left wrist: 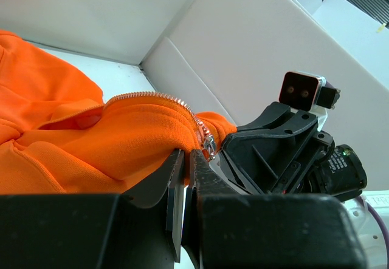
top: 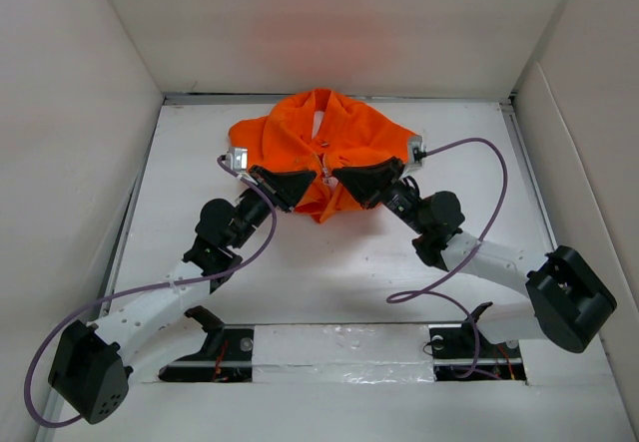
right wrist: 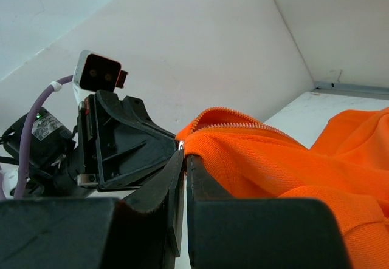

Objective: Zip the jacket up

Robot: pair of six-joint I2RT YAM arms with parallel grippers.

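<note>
Orange jacket (top: 319,148): lay bunched at the far middle of the table (top: 349,262).
Left gripper (top: 308,179): jaws narrow, pinching the jacket's zipper edge (left wrist: 182,105).
Right gripper (top: 337,174): jaws narrow, pinching the opposite front edge.

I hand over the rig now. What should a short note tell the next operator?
Left gripper: shut on the jacket, beside the slider.
Right gripper: shut on the jacket too, opposite, tips nearly meeting.
Jacket: far half of the table, collar away from the arms.
Done: jacket's bottom gripped from both sides.
Left to do: teeth look unjoined; draw the slider up to the collar.
</note>
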